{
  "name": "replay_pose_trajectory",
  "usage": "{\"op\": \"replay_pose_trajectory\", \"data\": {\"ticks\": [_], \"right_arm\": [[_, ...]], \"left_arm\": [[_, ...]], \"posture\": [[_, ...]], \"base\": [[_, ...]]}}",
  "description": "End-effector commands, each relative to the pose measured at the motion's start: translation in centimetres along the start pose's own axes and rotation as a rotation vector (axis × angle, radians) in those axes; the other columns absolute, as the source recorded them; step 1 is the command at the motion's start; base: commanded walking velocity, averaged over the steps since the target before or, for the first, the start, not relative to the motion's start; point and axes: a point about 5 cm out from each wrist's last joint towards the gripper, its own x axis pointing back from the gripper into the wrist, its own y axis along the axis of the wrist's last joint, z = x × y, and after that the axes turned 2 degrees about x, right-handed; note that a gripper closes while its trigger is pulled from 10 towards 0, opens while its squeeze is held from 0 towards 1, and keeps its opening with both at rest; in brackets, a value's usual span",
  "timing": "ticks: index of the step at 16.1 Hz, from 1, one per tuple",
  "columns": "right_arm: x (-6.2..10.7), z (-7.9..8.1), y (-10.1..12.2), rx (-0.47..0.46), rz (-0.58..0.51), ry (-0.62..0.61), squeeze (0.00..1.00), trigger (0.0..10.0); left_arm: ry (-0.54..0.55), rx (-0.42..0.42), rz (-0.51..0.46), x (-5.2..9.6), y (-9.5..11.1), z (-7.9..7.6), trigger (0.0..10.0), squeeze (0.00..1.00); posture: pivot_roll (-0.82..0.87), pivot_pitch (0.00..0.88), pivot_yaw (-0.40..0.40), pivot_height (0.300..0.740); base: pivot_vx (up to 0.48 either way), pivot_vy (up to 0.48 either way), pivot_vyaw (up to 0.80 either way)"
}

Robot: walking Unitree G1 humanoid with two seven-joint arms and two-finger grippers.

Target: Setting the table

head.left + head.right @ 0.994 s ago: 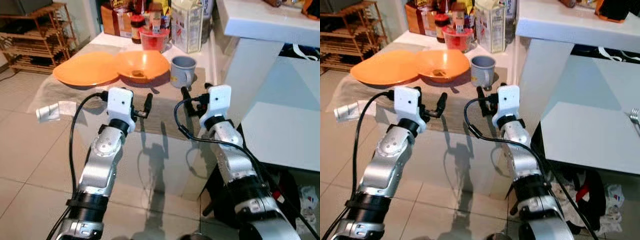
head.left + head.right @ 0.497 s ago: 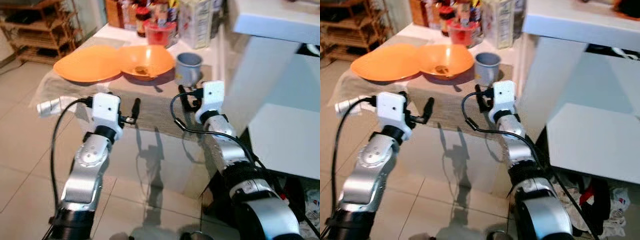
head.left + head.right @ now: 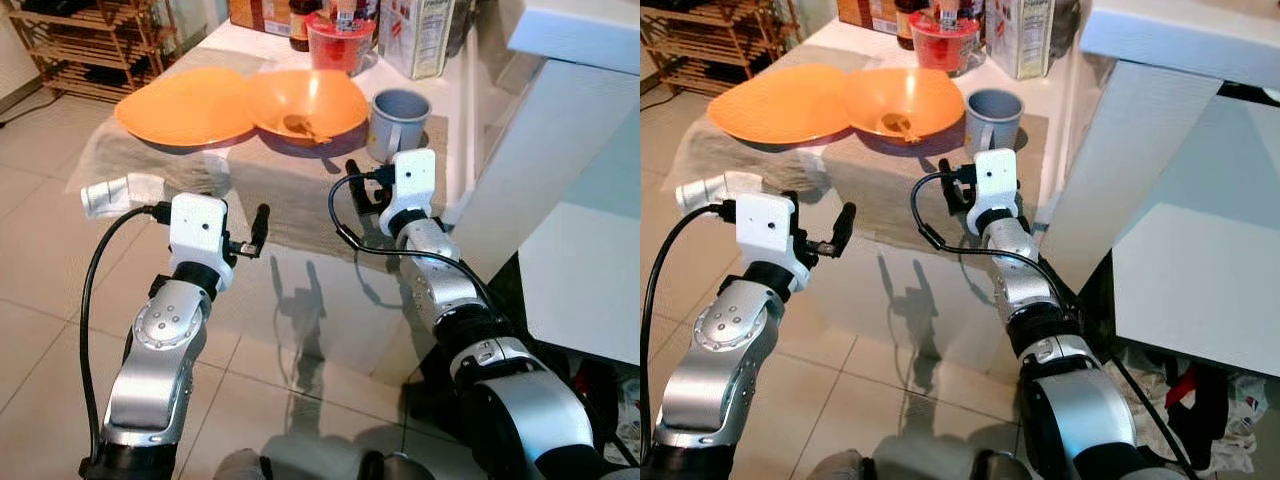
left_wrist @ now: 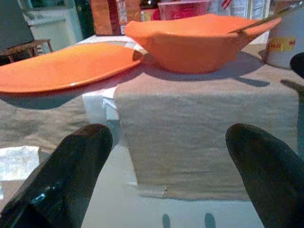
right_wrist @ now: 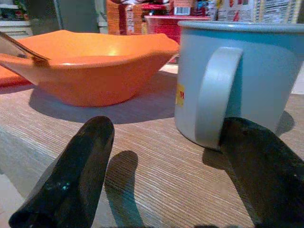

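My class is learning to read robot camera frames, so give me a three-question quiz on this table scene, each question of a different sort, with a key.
1. True or false: the mug stands to the robot's right of the bowl.
2. What lies in the bowl? A) a spoon B) a fork C) a knife
3. Fill in: the right gripper is open, and its wrist view faces the mug's ____.

Key:
1. True.
2. A, a spoon.
3. Handle. The left gripper is also open, short of the table edge, facing the plate and bowl.
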Motion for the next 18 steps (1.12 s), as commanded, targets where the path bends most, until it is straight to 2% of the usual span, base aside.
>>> {"op": "replay_pose_trajectory", "data": {"ticks": [1, 3, 4, 5, 11, 12, 13, 15, 18], "right_arm": [[-0.1, -0.3, 0.3, 0.020, -0.016, -0.028, 0.00, 10.0], [-0.1, -0.6, 0.3, 0.031, -0.021, -0.050, 0.00, 9.8], [0.0, -1.3, 0.3, 0.043, -0.022, -0.083, 0.00, 2.5], [0.0, -1.7, 0.3, 0.044, -0.027, -0.101, 0.00, 0.0], [-0.2, -2.0, 0.7, 0.075, -0.040, -0.131, 0.00, 0.0], [-0.1, -2.0, 0.7, 0.086, -0.040, -0.132, 0.00, 2.0], [0.0, -2.3, 0.5, 0.107, -0.035, -0.147, 0.00, 10.0], [0.3, -2.8, 0.3, 0.146, -0.029, -0.171, 0.00, 10.0], [0.3, -2.8, 0.4, 0.153, -0.035, -0.177, 0.00, 10.0]], "left_arm": [[0.001, -0.008, -0.006, 0.1, 0.4, 0.0, 10.0, 0.00], [-0.005, -0.007, -0.001, 0.1, 0.4, -0.1, 10.0, 0.00], [-0.011, -0.005, 0.001, 0.0, 0.4, -0.2, 10.0, 0.00], [-0.013, -0.005, 0.002, -0.1, 0.4, -0.2, 10.0, 0.00], [-0.018, -0.008, 0.004, -0.3, 0.4, -0.2, 10.0, 0.00], [-0.019, -0.008, 0.004, -0.3, 0.4, -0.2, 10.0, 0.00], [-0.019, -0.009, 0.002, -0.4, 0.4, -0.2, 10.0, 0.00], [-0.019, -0.007, 0.001, -0.5, 0.4, -0.2, 10.0, 0.00], [-0.019, -0.004, -0.001, -0.6, 0.4, -0.3, 10.0, 0.00]], "posture": [[0.19, 0.133, -0.022, 0.727], [0.18, 0.134, -0.018, 0.727], [0.17, 0.139, -0.014, 0.727], [0.16, 0.140, -0.013, 0.727], [0.16, 0.122, -0.006, 0.727], [0.16, 0.122, -0.006, 0.727], [0.16, 0.117, -0.006, 0.727], [0.15, 0.113, -0.008, 0.727], [0.14, 0.111, -0.009, 0.727]], "base": [[0.000, 0.000, 0.00], [0.000, 0.000, 0.00], [0.000, 0.000, 0.00], [0.000, 0.000, 0.00], [0.000, 0.000, 0.00], [0.000, 0.000, 0.00], [0.000, 0.000, 0.00], [0.000, 0.000, 0.00], [0.000, 0.000, 0.00]]}}
